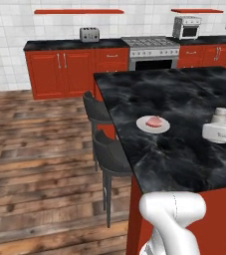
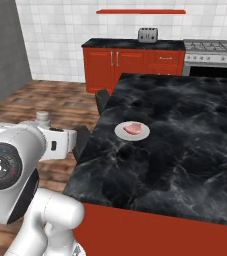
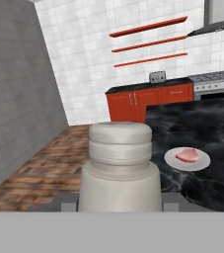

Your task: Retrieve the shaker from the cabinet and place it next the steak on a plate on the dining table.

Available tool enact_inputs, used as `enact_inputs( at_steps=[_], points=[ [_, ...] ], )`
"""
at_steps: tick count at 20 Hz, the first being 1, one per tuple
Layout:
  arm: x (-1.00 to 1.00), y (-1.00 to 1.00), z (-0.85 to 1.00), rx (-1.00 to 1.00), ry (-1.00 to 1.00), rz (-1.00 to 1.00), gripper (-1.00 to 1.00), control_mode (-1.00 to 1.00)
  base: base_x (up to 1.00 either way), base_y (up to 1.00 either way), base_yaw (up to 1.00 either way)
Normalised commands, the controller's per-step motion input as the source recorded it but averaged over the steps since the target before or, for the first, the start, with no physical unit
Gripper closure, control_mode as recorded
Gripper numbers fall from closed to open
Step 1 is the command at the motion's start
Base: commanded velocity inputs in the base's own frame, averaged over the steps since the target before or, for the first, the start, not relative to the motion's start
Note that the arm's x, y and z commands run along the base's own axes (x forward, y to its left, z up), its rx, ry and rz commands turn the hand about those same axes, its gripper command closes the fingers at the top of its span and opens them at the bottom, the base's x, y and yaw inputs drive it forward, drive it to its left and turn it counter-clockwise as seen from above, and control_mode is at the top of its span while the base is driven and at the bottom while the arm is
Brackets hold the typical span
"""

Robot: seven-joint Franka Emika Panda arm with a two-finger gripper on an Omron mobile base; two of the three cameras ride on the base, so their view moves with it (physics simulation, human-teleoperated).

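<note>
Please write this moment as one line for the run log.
phase: carry | gripper: shut on shaker | steak: on plate | plate: on dining table | shaker: not yet placed

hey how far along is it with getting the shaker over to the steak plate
Retrieval looks done: the hand is shut on the shaker, held upright at the near end of the dining table. In hand is the carry toward the plate, which holds the steak alone. Left: reaching over the marble top, setting the shaker down beside the steak on the plate, and letting go.
</note>
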Motion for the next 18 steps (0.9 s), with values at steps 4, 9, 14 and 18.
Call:
enact_inputs(
  at_steps=[4, 9, 14, 18],
  points=[
    [0.14, 0.00, 0.00, 0.00, 0.00, 0.00, 1.00, -1.00, 0.36, 0.00, 0.00],
    [0.69, -0.01, -0.01, 0.00, 0.00, 0.01, 1.00, -1.00, 0.00, 0.00, 0.00],
    [0.73, -0.21, -0.16, 0.00, -0.04, 0.11, 1.00, -1.00, 0.00, 0.00, 0.00],
    [0.38, -0.47, -0.35, 0.00, -0.08, 0.19, 1.00, -1.00, 0.00, 0.00, 0.00]
  ],
)
